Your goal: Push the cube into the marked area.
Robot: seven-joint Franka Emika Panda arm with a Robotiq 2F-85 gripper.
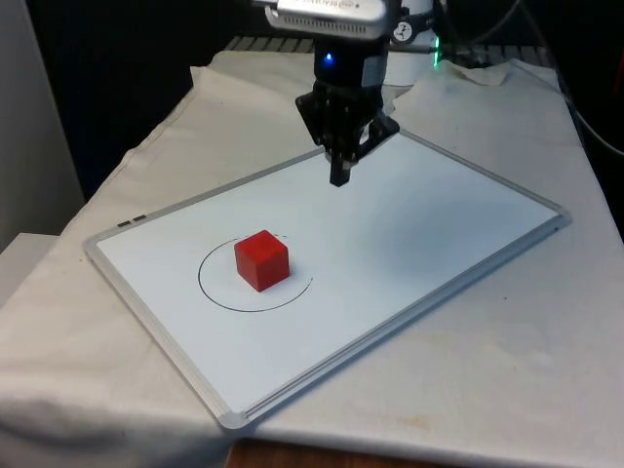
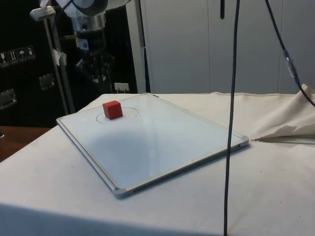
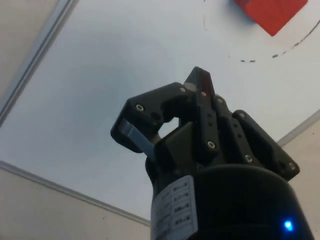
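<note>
Gripper closed above whiteboard, cube encircled.

Red cube was cut by the wrist view's edge, arm's upper links ran past the front view's frame.

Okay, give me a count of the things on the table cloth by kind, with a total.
Red cube: 1
Whiteboard: 1
Drawn circle on the board: 1
Total: 3
The end effector hangs above the board, not touching anything.
</note>
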